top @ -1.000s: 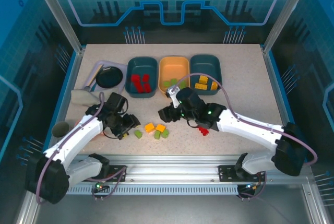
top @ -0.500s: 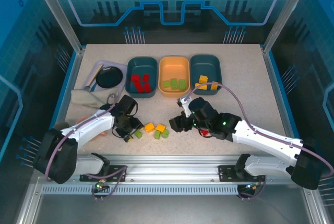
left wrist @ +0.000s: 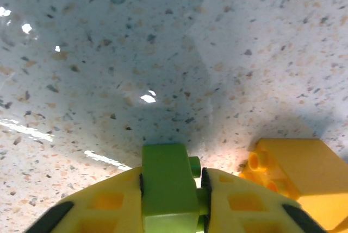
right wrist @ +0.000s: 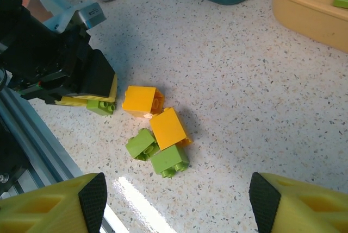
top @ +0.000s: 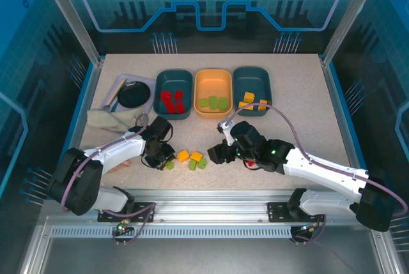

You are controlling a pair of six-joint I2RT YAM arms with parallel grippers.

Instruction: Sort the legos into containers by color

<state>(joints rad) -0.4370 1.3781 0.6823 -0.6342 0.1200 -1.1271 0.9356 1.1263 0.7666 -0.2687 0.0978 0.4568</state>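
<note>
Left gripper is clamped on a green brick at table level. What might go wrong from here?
1. The left gripper pinches the green brick right at its tips, so the brick may twist or slip on the lift.
2. A yellow-orange brick lies close beside that grip and may get nudged.
3. The open right gripper hovers over the loose bricks nearby, so the arms may clash on the way to the orange tray.

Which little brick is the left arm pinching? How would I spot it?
From the orange tray in the middle, come forward toward the arms to the loose bricks. The light green brick is leftmost there. Only this green one is clamped between the left gripper's yellow fingers.
</note>
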